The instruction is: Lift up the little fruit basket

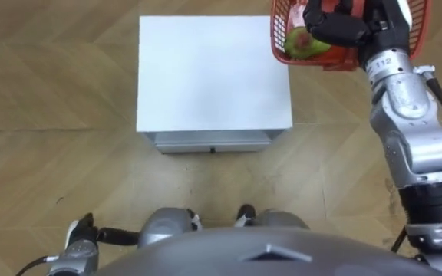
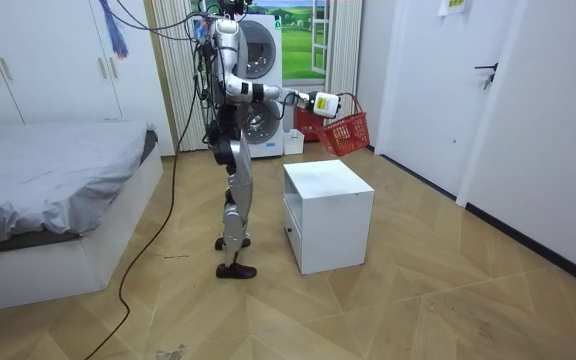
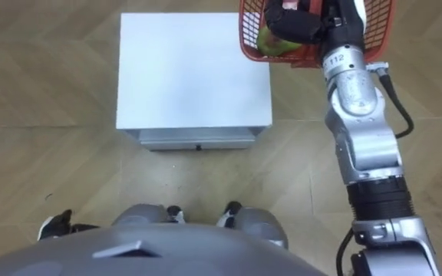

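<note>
White cabinet [image 1: 206, 69], right hand [image 1: 334, 27] raised, gripping basket [image 1: 277, 32]

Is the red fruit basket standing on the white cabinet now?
No, in the room view the right hand holds the fruit basket in the air, clear above the white cabinet.

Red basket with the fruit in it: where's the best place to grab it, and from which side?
Grab it by the top handle, coming from above. The red plastic mesh basket hangs under the robot's right hand with its open side up, so the green fruit sits safely inside. The mesh walls probably give less to hold.
</note>
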Controlling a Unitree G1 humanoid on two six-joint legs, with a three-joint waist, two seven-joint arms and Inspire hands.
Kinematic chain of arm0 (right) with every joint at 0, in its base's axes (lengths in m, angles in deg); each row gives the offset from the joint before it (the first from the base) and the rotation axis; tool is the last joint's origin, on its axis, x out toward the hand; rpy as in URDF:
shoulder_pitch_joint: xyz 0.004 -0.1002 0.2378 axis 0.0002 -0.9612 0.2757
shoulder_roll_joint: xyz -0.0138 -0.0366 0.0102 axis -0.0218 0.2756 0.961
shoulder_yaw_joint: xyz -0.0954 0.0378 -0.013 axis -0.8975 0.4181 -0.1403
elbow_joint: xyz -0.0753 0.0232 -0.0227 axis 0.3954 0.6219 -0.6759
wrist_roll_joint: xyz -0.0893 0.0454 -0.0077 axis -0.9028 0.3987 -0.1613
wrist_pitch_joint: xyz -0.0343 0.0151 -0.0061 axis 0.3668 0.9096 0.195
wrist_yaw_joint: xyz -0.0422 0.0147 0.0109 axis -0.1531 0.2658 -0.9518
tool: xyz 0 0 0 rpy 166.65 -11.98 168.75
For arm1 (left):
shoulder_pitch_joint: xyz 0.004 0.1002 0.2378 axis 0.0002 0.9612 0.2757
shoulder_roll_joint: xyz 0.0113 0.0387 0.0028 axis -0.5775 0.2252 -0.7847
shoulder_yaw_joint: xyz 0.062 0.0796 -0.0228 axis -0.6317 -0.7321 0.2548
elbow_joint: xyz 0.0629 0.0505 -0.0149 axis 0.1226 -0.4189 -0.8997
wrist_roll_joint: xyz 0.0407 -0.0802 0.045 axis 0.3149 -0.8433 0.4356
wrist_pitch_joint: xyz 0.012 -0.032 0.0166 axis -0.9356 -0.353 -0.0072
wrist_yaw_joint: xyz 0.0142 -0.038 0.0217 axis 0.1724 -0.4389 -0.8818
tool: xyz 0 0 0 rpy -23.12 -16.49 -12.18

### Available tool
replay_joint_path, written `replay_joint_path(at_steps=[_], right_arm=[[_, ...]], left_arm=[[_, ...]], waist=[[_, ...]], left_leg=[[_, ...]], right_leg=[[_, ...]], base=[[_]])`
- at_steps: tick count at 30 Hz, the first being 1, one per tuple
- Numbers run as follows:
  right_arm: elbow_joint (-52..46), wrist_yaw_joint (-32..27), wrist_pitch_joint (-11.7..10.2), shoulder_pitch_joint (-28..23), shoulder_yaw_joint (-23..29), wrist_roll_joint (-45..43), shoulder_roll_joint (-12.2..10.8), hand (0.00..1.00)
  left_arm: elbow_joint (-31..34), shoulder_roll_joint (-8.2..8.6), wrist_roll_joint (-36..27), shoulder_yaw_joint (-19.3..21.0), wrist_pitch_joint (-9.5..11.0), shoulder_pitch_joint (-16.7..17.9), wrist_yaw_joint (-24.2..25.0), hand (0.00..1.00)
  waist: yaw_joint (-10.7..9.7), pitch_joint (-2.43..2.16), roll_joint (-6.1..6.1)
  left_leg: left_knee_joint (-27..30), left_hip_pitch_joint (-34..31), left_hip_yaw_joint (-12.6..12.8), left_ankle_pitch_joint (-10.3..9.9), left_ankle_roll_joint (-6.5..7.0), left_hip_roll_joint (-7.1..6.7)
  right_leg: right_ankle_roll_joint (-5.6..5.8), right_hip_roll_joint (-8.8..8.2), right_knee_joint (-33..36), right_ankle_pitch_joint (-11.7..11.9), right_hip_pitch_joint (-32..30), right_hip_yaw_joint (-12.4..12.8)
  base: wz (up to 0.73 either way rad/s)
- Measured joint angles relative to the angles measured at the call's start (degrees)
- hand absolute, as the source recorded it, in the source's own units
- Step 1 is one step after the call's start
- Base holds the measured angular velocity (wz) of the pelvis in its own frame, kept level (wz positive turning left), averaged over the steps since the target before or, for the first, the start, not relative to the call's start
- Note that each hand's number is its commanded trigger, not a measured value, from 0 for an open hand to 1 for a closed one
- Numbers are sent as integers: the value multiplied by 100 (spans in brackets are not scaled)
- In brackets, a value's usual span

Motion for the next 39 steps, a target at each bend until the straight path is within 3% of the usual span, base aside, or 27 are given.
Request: replay_joint_path(at_steps=[5, 13, 15, 16, 17, 18, 20, 22, 26, 28, 31, 39], right_arm=[[-66, 68, -4, -1, -10, 13, -52, 100], [-102, 157, -7, -9, -69, 333, -51, 100], [-101, 163, -8, -22, -130, 427, -54, 100], [-118, 180, -18, 13, -223, 438, -120, 100], [-156, 189, -50, 71, -355, 482, -124, 100], [-129, 175, -63, 62, -402, 506, -124, 100], [83, 115, -60, 29, -487, 631, -115, 100], [252, 141, -46, 30, -530, 866, -137, 100], [499, 328, -52, 94, -769, 1152, -171, 100], [757, 319, -53, 148, -859, 1142, -180, 100], [966, 353, -51, 148, -944, 1153, -183, 100], [1192, 431, -51, 153, -1205, 1314, -298, 100]], left_arm=[[-6, -6, 47, 58, 16, -31, 90, 0], [-6, -55, 49, 52, 12, 14, 116, 0], [-11, -56, 55, 53, 6, 21, 111, 0], [-9, -119, 160, 166, 14, 84, 98, 0], [-81, -144, 294, 333, -10, 138, 78, 0], [-135, -135, 352, 337, -46, 143, 65, 0], [-142, -135, 393, 187, -131, 144, 62, 0], [-70, -142, 391, 29, -160, 145, 71, 0], [-34, -136, 476, -33, -415, 203, 256, 0], [-70, -140, 509, -32, -451, 205, 324, 0], [-57, -110, 507, -40, -452, 204, 341, 0], [-53, -110, 673, -88, -502, 200, 354, 0]], waist=[[14, -12, -102], [113, 5, -78], [161, 91, 45], [200, 43, -7], [201, 51, -88], [107, 63, -59], [-5, 52, -27], [20, 44, -28], [302, 30, 34], [332, 17, 94], [480, 35, 183], [543, 40, 245]], left_leg=[[-259, 281, -24, 6, -10, 49], [-310, 444, -330, 8, -8, 49], [-329, 544, -764, 18, -6, 171], [-307, 501, -991, 15, -12, 229], [-220, 408, -855, -76, -144, 238], [-205, 377, -739, -105, -223, 269], [-414, 335, -114, -25, -307, 339], [-464, 246, 41, 40, -220, 335], [-398, 207, -63, 60, -190, 215], [-400, 213, -124, 62, -186, 188], [-404, 158, -124, 74, -166, 119], [-402, 23, -216, 97, -129, 129]], right_leg=[[-1, 70, -71, 0, 187, -20], [-3, 75, -76, 1, 377, -258], [-99, 160, 318, -174, 105, -313], [-296, 309, -376, -9, -40, -118], [-367, 283, -691, 635, -113, -291], [-359, 299, -672, 649, -77, -317], [-360, 297, -666, 648, -8, -211], [-311, 301, -655, 620, -32, -13], [-277, 266, -611, 605, -60, -339], [-267, 231, -609, 599, -12, -389], [-170, 154, -589, 538, -64, -504], [-165, 137, -588, 490, -119, -695]], base=[[0], [7], [-19], [-42], [-25], [11], [47], [50], [8], [23], [9], [10]])
